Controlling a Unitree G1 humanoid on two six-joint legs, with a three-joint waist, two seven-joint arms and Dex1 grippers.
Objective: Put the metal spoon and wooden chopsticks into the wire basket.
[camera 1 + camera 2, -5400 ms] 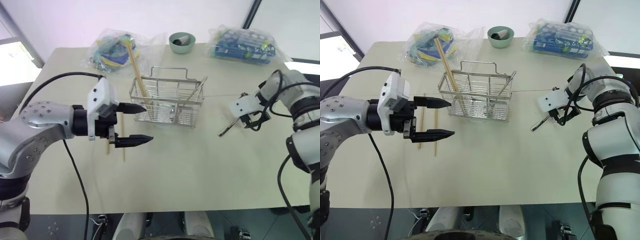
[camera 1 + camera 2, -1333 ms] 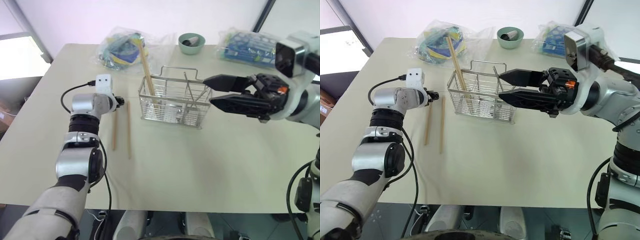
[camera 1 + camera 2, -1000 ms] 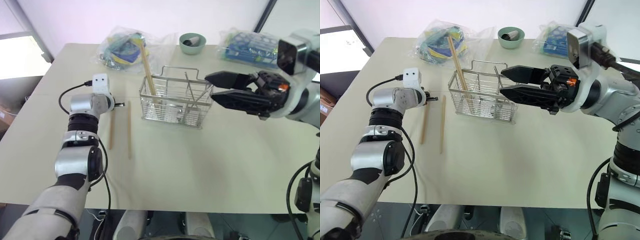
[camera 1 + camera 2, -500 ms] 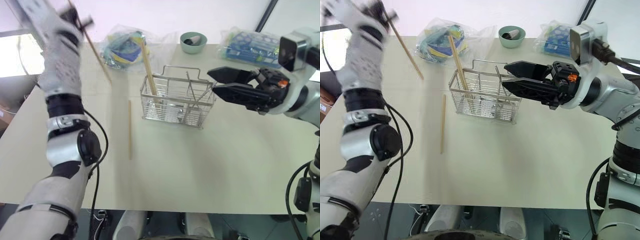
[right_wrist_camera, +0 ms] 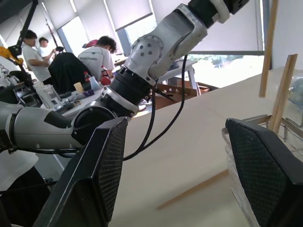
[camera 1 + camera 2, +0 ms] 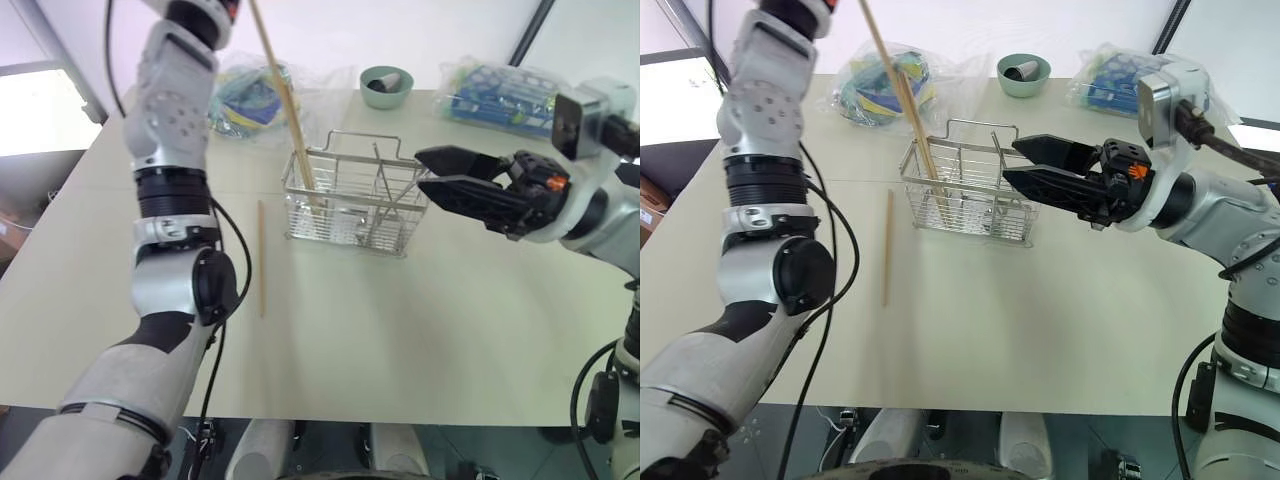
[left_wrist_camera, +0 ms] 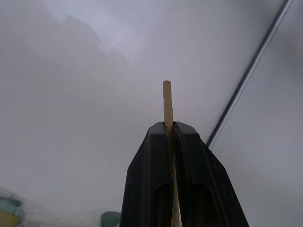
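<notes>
Left gripper [image 7: 171, 135] clamped tight on one wooden chopstick [image 6: 268, 52], held high above the wire basket [image 6: 355, 196] — I'd drop its tip straight into a compartment. Another chopstick [image 6: 261, 257] lies on the table [image 6: 400, 330]. Right gripper [image 6: 432, 174] empty, spread wide beside the basket.

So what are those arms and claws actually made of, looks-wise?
Both arms are chunky silver-grey jointed segments with black bands between them and loose black cables looping alongside. Each ends in a white block, then a claw of two long, pointed black fingers: the right gripper shows an orange spot at its base; the left gripper shows one too.
</notes>
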